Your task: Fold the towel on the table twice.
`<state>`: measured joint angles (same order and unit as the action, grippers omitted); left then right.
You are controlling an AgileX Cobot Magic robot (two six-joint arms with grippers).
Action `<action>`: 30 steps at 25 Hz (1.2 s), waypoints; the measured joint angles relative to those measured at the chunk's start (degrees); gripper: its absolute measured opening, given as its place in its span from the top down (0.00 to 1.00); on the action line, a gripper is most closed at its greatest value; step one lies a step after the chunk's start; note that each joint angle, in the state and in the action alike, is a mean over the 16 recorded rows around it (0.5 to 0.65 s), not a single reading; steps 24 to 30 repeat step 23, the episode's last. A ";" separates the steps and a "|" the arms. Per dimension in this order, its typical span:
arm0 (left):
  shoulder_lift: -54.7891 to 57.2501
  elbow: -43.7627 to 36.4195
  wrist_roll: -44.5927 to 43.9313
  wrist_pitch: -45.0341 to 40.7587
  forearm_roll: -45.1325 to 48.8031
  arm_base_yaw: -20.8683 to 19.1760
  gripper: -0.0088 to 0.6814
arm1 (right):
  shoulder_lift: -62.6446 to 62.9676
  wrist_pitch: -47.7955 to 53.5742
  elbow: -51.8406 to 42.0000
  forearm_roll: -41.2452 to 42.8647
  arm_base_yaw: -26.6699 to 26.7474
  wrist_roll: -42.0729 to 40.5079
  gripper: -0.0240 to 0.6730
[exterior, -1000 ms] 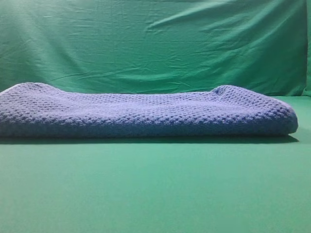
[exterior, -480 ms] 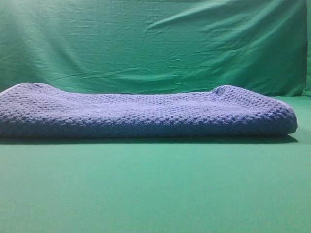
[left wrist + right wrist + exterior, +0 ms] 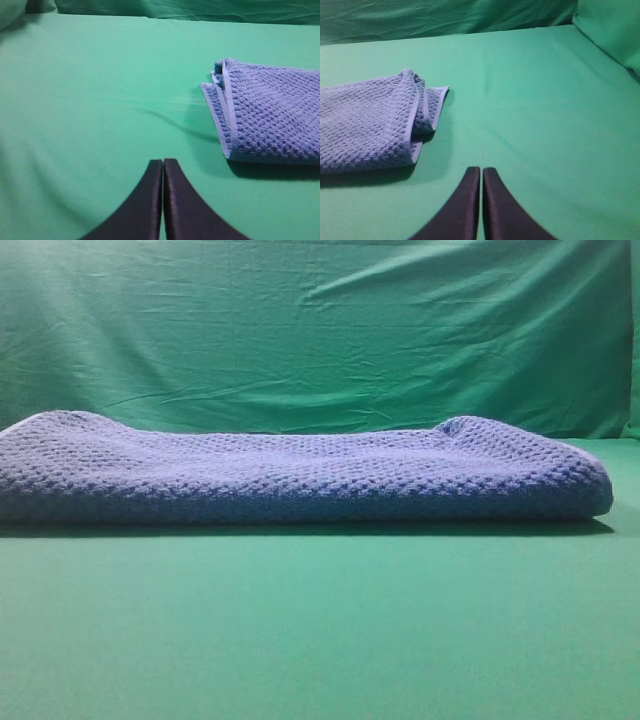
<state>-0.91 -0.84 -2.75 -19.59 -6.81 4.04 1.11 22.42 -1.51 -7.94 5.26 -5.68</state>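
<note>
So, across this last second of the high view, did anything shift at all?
Nothing visibly changed. The folded towel lies in the same place and shape on the table, and no arm comes into the high view at any point.

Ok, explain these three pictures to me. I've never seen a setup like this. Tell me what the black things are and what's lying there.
This is a two-armed robot with three cameras. One camera looks from the front, low across the table. The other two ride on the arms' wrists and look forward past their own tips. The black pointed shapes are those tips: the left claw and the right claw. Both are shut and hold nothing. On the green table lies a blue-grey waffle towel, folded into layers, as its ends show in the wrist views. Neither claw touches it. Behind hangs a wrinkled green backdrop.
</note>
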 joint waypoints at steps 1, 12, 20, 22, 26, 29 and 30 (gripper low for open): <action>0.00 0.00 0.00 0.00 0.00 -0.57 0.99 | 0.00 0.00 0.00 0.00 -0.73 0.00 0.97; 0.00 0.00 0.00 0.00 0.00 -2.61 0.99 | 0.00 0.01 0.00 0.00 -2.92 0.00 0.97; 0.00 0.00 0.00 0.00 0.00 -2.61 0.99 | 0.00 0.02 0.00 0.00 -2.92 0.00 0.97; 0.00 0.00 0.00 0.00 0.00 -2.61 0.99 | 0.00 0.02 0.00 0.00 -2.92 0.00 0.97; 0.00 0.00 0.00 0.00 0.00 -2.61 0.99 | 0.00 0.02 0.00 0.00 -2.92 0.00 0.97; 0.00 0.00 0.00 0.00 0.00 -2.61 0.99 | 0.00 0.02 0.00 0.00 -2.92 0.00 0.97; 0.00 0.00 0.00 0.00 0.00 -2.61 0.99 | 0.00 0.02 0.00 0.00 -2.92 0.00 0.97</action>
